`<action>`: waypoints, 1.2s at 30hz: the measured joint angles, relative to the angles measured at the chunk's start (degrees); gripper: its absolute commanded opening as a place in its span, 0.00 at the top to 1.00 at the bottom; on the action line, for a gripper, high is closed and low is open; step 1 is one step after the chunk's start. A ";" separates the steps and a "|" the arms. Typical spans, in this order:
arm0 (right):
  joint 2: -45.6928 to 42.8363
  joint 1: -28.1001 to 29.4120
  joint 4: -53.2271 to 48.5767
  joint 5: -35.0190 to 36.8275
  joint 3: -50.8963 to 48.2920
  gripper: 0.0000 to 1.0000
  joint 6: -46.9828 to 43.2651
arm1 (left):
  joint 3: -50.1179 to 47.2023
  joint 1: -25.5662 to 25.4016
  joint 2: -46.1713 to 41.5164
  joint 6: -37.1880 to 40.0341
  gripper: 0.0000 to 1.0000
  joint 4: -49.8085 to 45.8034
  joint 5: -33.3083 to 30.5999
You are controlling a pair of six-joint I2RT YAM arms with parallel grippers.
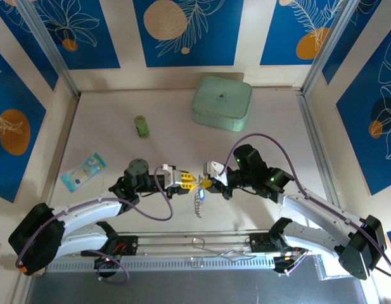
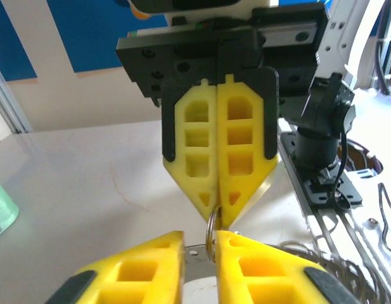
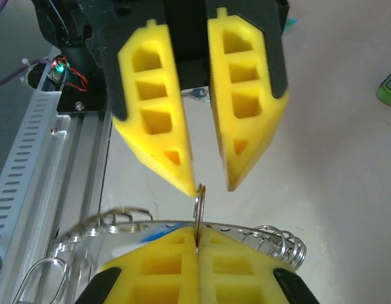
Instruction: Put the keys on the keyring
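My two grippers meet tip to tip above the table's near middle. The right gripper (image 1: 205, 184) (image 3: 198, 233) is shut on a small silver split ring (image 3: 199, 202) that stands on edge above its tips. Under its fingers lies the keyring (image 3: 277, 244), a silvery arc bumpy with small links, and part of it hangs down as a chain (image 1: 197, 204). A bluish key (image 3: 154, 232) lies against that arc. The left gripper (image 1: 194, 183) (image 2: 201, 235) is open by a narrow gap. The split ring (image 2: 212, 231) stands in that gap, against one of its fingers (image 2: 258, 266).
A mint-green rounded case (image 1: 222, 102) sits at the back. A green cylinder (image 1: 141, 126) lies left of it, and a blue-and-white packet (image 1: 84, 171) rests near the left wall. A metal rail (image 1: 195, 253) runs along the near edge, close below both grippers.
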 measured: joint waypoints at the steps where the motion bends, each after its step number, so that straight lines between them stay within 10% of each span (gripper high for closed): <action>1: 0.42 0.55 -1.01 0.59 0.90 1.00 -0.48 | 0.76 0.00 -0.31 0.98 0.83 -1.97 -0.15; 10: 3.04 3.63 -4.57 4.66 4.37 1.00 -2.84 | 2.67 0.00 -0.72 3.98 0.79 -9.86 0.07; 15: 4.52 4.37 -4.98 5.97 5.18 1.00 -3.67 | 2.78 0.00 -0.70 4.22 0.99 -11.17 0.90; 20: 4.20 3.98 -3.41 7.13 4.61 0.66 -2.78 | 2.82 0.00 -0.74 5.09 1.00 -12.39 0.92; 36: -1.22 1.99 10.32 4.52 -7.72 0.63 7.43 | -4.11 0.00 -2.95 -1.73 1.00 2.86 -2.78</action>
